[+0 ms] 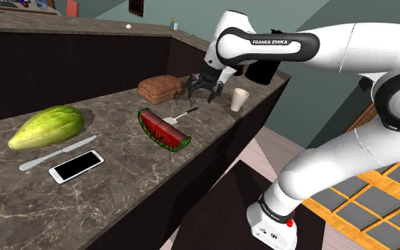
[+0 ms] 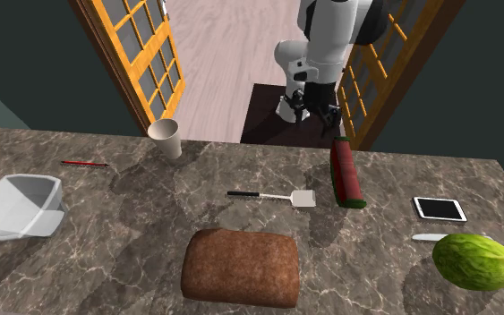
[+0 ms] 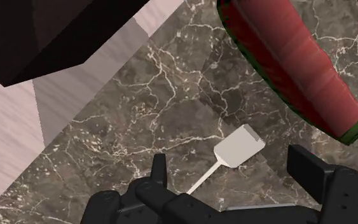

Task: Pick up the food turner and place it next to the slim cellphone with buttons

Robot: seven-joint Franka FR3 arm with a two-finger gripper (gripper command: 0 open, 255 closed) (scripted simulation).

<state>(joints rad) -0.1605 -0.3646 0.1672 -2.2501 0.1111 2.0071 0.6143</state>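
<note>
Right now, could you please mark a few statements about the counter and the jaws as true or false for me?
1. The jaws stand open over the turner. True.
2. The turner lies right beside the phone. False: the watermelon slice lies between them.
3. A knife lies next to the phone. True.
4. The cup is tipped on its side. False: it stands upright.

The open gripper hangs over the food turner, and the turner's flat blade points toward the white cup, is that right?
Not quite. The open gripper does hang over the food turner, but its blade points toward the watermelon slice, not the cup; the second exterior view shows it.
</note>
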